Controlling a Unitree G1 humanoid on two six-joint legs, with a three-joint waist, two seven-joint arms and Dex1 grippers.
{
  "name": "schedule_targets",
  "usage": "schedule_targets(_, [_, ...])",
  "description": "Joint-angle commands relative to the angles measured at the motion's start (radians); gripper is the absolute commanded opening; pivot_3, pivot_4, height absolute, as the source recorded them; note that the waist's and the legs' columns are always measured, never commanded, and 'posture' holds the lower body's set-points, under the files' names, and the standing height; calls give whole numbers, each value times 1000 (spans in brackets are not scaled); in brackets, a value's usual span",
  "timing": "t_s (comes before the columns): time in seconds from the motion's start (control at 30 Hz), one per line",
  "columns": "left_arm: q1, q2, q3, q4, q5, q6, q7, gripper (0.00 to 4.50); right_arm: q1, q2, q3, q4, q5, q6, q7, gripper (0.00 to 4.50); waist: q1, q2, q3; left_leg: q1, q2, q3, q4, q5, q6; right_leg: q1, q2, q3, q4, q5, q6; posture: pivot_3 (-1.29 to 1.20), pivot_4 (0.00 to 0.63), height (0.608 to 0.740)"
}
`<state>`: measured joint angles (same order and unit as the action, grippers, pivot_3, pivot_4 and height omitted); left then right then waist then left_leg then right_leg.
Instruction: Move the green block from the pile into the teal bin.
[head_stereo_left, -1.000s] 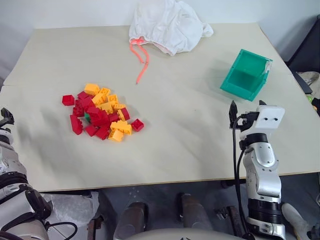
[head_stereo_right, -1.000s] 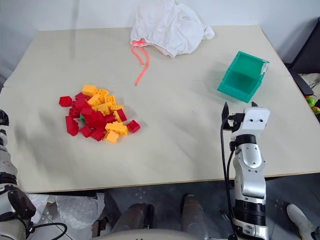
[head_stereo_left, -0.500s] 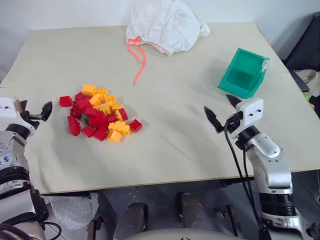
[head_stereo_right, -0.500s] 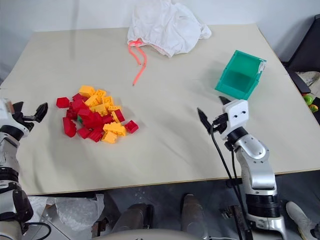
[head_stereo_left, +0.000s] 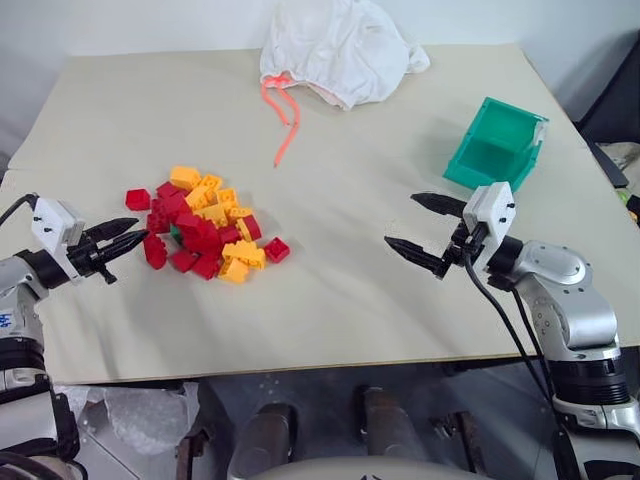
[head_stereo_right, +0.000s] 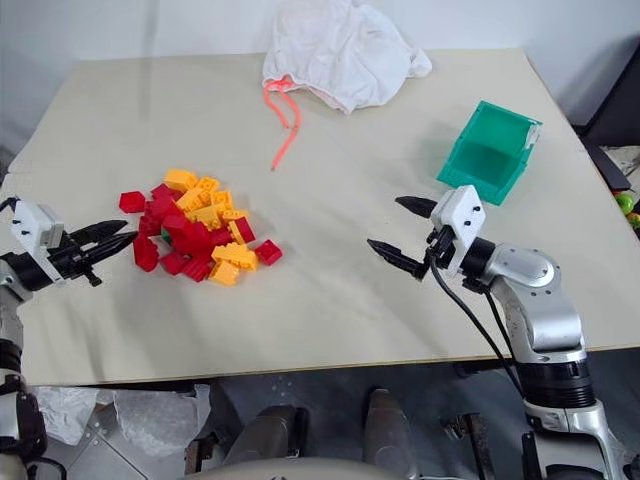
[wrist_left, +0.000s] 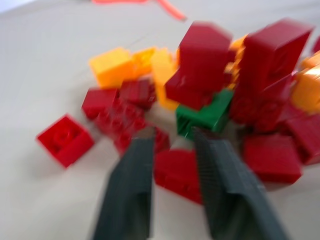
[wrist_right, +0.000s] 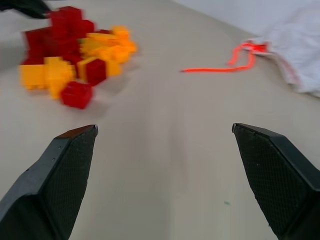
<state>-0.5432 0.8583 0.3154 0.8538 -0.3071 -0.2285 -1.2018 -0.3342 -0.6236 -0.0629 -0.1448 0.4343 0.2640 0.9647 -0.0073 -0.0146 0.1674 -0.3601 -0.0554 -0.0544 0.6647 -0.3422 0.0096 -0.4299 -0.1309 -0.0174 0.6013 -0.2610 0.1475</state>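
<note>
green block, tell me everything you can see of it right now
The green block is a small dark-green brick of glossy plastic, the sole green piece. It sits low in the pile, near its left edge, mostly buried: red bricks lie over and beside it, so only one corner shows. From the head views it is a sliver between red bricks. The left gripper points at it from just short of the pile, not touching it. The block is not gripped.

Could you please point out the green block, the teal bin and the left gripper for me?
green block (wrist_left: 204, 116), left wrist view, on its visible face among the red bricks.
teal bin (head_stereo_left: 482, 181), left eye view, on its near outer wall.
left gripper (head_stereo_left: 133, 238), left eye view, between the fingertips.
</note>
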Motion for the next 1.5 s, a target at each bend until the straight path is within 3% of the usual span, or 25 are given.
schedule_targets(0.03, [-45,40,-7,54,2,-6,-64,23,12,-31,-11,-33,40,-3,70,4500,4,0,0,0,0,0,0,0,0,0,0,-1,0,0,0,0,150,740])
schedule_targets(0.2, [-168,37,-58,205,90,-52,10,23,-3,-10,-13,-12,24,-20,50,4500,5,0,0,0,-2,1,1,-1,1,0,0,-2,0,0,0,0,150,740])
schedule_targets(0.27, [-234,8,-95,267,143,-74,86,23,-4,2,-14,-17,23,-21,35,4500,6,0,0,0,-3,1,1,-1,1,0,0,-3,0,0,0,0,150,740])
schedule_targets(0.5, [-340,-110,-168,356,223,-127,127,23,4,19,-15,-39,26,-15,8,4500,8,0,0,-2,-5,1,3,-2,2,0,0,-4,0,1,1,0,150,740])
schedule_targets(0.87, [-323,-195,-196,264,188,-93,-147,23,35,16,-29,-79,36,-10,-27,4500,5,0,0,-2,-4,5,6,-2,2,-1,0,-4,1,1,2,0,150,740])
schedule_targets(1.2, [-275,-121,-104,76,91,23,-110,23,14,28,-14,-55,30,-22,-20,4500,3,0,1,-13,-2,4,16,-4,2,-11,-1,-3,8,1,2,0,150,740])
schedule_targets(1.37, [-104,6,1,-80,42,191,17,23,-2,31,-9,-24,29,-32,2,4500,-12,2,1,-12,0,6,16,-4,2,-12,0,-1,9,1,2,0,150,740])
schedule_targets(1.5, [97,64,49,-290,-9,411,50,910,-24,39,3,12,25,-43,21,4500,-18,5,3,-12,1,6,16,-5,3,-12,-1,1,10,1,2,0,150,740])
